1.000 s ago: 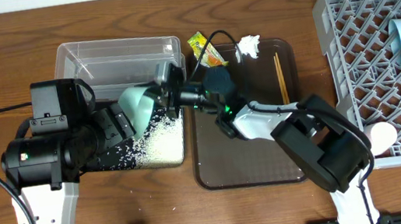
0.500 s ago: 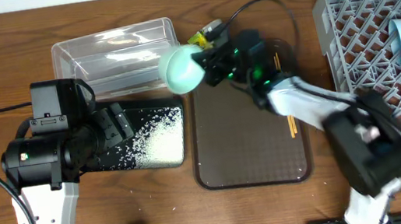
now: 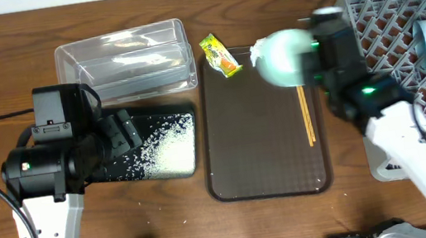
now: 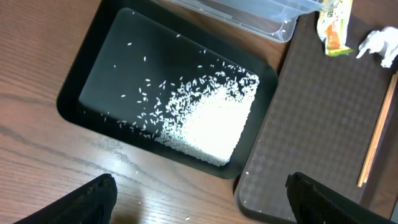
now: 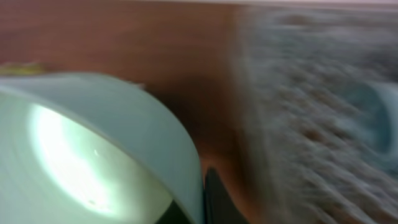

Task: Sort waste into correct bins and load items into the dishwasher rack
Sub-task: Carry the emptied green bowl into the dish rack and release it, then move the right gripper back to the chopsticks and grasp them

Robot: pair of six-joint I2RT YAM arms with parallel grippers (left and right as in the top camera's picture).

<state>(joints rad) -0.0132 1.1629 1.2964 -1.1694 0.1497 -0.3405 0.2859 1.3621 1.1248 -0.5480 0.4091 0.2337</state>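
Since the last frame, pale green-white bowl [image 3: 286,57] has travelled right, now just left of dishwasher rack [image 3: 390,69]; right tool [image 3: 319,56] clenched on its rim. Left tool [image 4: 199,199] released, over black tray [image 4: 93,81]. Risk: fast swing; rim grip may slip, or bowl clips rack wall.

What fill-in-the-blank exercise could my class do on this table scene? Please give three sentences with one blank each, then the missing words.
1. The loose white grains lie in the ____ bin.
2. The pale green-white bowl is held above the table by the robot's ____ gripper.
3. The wooden chopsticks lie on the ____ serving tray.

Missing words: black; right; brown.
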